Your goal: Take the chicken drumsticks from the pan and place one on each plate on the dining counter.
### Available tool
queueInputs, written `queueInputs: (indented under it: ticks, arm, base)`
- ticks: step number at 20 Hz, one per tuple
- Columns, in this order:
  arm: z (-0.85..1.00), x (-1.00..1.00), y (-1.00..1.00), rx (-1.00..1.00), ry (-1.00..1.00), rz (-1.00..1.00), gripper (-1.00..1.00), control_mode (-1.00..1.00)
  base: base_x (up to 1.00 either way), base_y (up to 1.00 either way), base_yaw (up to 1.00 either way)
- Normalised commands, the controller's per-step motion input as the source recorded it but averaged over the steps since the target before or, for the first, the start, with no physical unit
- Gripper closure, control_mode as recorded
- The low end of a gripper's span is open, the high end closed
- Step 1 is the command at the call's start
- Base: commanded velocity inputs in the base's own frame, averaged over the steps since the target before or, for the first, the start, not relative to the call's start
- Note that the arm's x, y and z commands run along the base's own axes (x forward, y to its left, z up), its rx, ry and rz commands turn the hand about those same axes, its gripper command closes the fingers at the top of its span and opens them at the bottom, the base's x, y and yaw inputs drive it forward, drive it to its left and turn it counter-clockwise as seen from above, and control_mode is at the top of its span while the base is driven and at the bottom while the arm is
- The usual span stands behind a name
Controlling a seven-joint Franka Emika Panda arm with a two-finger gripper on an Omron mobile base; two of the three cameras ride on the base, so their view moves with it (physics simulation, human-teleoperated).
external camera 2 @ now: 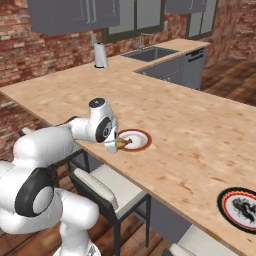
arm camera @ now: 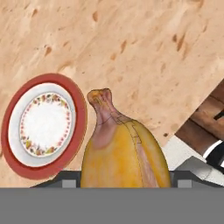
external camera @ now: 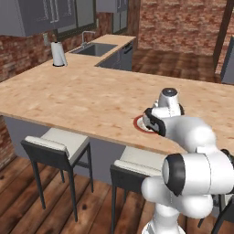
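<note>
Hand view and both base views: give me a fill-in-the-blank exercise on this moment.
1. The gripper holds a golden-tan ____.
2. The plate nearest the gripper has a ____ rim.
3. That plate is ____ of food.
4. The black-rimmed plate sits on the ____ counter.

Missing words: drumstick; red; empty; dining

Golden-tan drumstick [arm camera: 124,153], lumpy with a pinkish bone end, clamped in the hand [external camera 2: 118,145] just beside the red-rimmed plate [arm camera: 41,124], above the table [external camera 2: 165,115]. Red-rimmed plate flat near the table's front edge, white centre bare. Black-rimmed plate [external camera 2: 241,208] well apart, further along that edge.
</note>
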Motion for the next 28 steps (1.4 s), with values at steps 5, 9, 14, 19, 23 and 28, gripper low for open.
queueInputs:
  ticks: [5, 9, 14, 19, 23, 28]
  arm:
    - [-0.08, 1.0, -0.15, 0.01, 0.14, -0.01, 1.0, -1.0]
    - [-0.36, 1.0, -0.06, 0.0, 0.05, 0.0, 1.0, -1.0]
    - [-0.49, 0.98, 0.0, 0.0, 0.04, -0.02, 1.0, -1.0]
    - [-0.76, 0.3, -0.09, 0.0, 0.02, -0.01, 1.0, -1.0]
    - [-0.59, 0.0, -0.37, 0.0, -0.02, -0.03, 1.0, -1.0]
    - [-0.08, 0.0, -0.15, 0.0, -0.2, -0.06, 1.0, -1.0]
  base:
    - [0.0, 0.0, 0.0]
    - [0.0, 0.0, 0.0]
    - [0.0, 0.0, 0.0]
    - [0.0, 0.0, 0.0]
    - [0.0, 0.0, 0.0]
    - [0.0, 0.0, 0.0]
